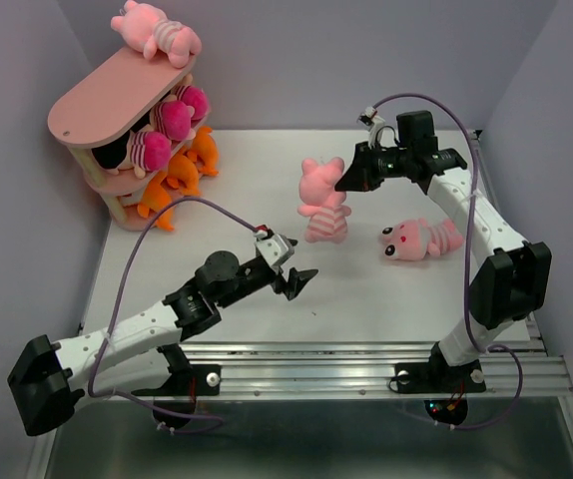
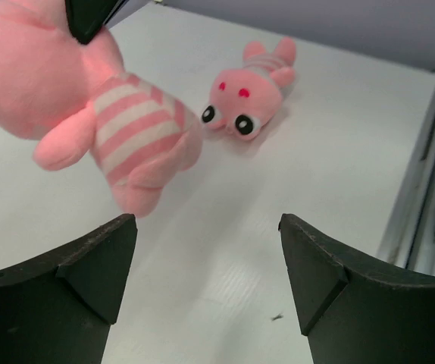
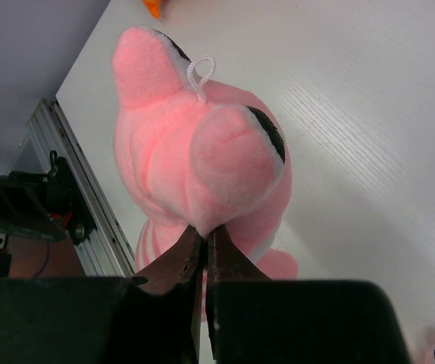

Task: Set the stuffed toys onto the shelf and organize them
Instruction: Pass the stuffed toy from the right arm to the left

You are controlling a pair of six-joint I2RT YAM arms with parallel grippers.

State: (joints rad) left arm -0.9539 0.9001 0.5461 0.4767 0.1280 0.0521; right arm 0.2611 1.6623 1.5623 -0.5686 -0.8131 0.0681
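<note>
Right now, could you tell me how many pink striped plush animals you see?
At least 4 striped animals: one atop the shelf, at least one on its middle tier, one in the right gripper, one lying on the table. Others may hide inside the shelf.

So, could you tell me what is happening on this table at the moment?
The right end effector is shut on the head of a light pink striped plush animal, holding it upright. The left end effector hangs open and empty nearby. A second pink striped plush lies on the white table, and the pink three-tier shelf already holds several toys.
</note>
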